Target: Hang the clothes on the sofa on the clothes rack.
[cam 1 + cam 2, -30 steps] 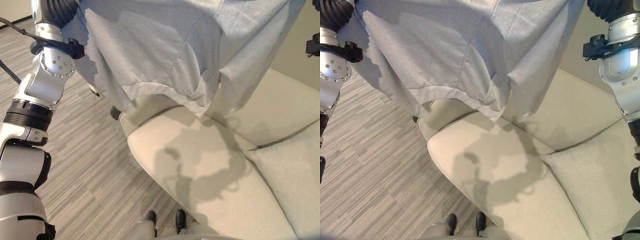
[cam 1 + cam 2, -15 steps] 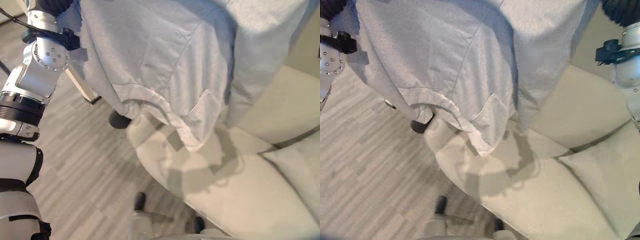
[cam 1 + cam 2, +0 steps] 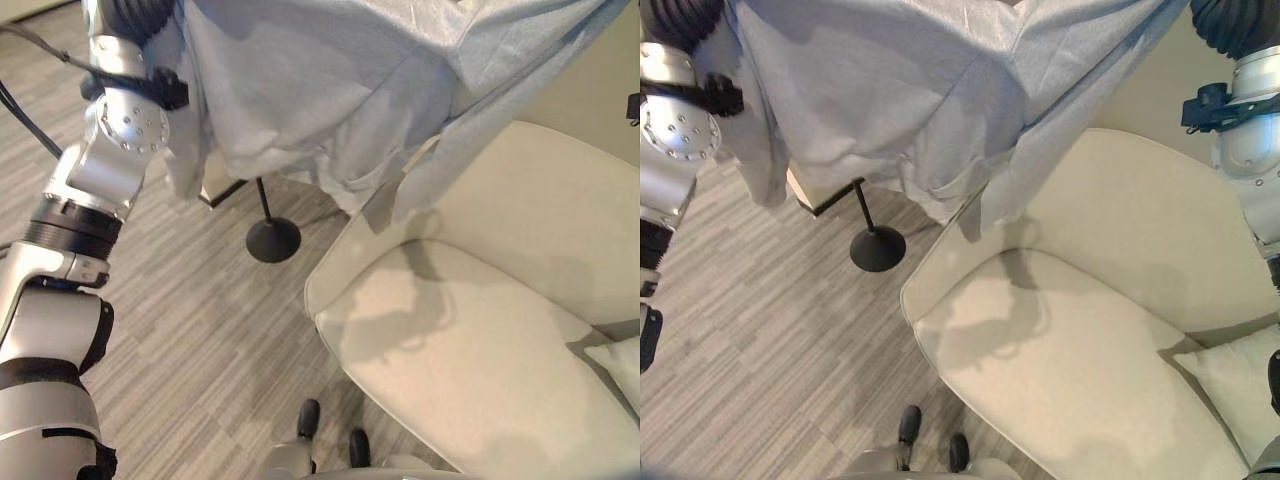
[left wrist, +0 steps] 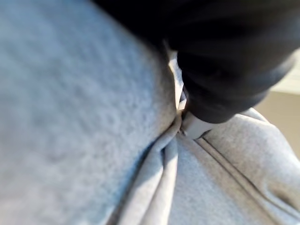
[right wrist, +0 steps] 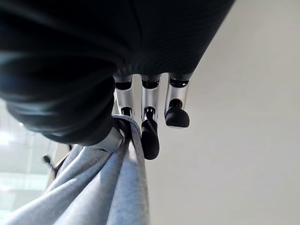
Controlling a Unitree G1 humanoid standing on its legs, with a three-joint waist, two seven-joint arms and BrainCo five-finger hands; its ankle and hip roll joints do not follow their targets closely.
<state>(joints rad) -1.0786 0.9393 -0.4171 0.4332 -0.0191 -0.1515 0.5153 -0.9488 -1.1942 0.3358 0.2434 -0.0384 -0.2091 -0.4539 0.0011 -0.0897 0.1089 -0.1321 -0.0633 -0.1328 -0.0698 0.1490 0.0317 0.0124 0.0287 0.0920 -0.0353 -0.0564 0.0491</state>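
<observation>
A light grey shirt (image 3: 330, 90) hangs spread out above the sofa's left end, its hem clear of the cream sofa (image 3: 480, 350). Both arms reach up to it, the left arm (image 3: 110, 150) on one side and the right arm (image 3: 1245, 140) on the other. In the right wrist view my right hand (image 5: 150, 136) has its fingers curled, with a fold of the shirt (image 5: 117, 187) pinched between them and the thumb. In the left wrist view the shirt (image 4: 70, 117) bunches into folds that meet under my left hand (image 4: 193, 127).
A black round base with a thin pole (image 3: 273, 240) stands on the striped wood floor (image 3: 190, 340) left of the sofa, partly behind the shirt. A cream cushion (image 3: 1230, 375) lies at the sofa's right end. A pale wall (image 3: 1140, 100) is behind the sofa.
The camera has swung left, so the black stand base now shows. The shirt's hem has moved left and bunched, and hangs clear of the sofa seat.
</observation>
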